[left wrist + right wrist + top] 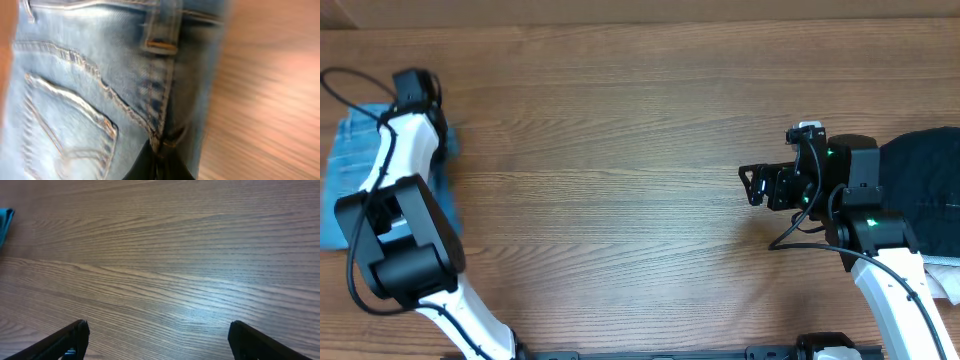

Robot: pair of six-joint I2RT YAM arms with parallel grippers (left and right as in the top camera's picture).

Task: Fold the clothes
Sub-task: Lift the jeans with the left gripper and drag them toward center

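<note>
Left wrist: L tool tight on jeans; R tool wide.

My overhead feed is bright, even and sharp, with only soft shadows. The left wrist feed is smeared: jeans and table both blur, worst toward the right. On the right wrist feed, pale glare sits near centre.

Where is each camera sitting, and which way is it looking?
Overhead: above the table, looking straight down; left arm and right arm show.
Left wrist: right over the jeans, very close; the left gripper shows dark at the bottom, shut on them.
Right wrist: low, looking across bare wood; the right gripper shows its open fingers.
Shared: overhead and left wrist both see the jeans.
</note>
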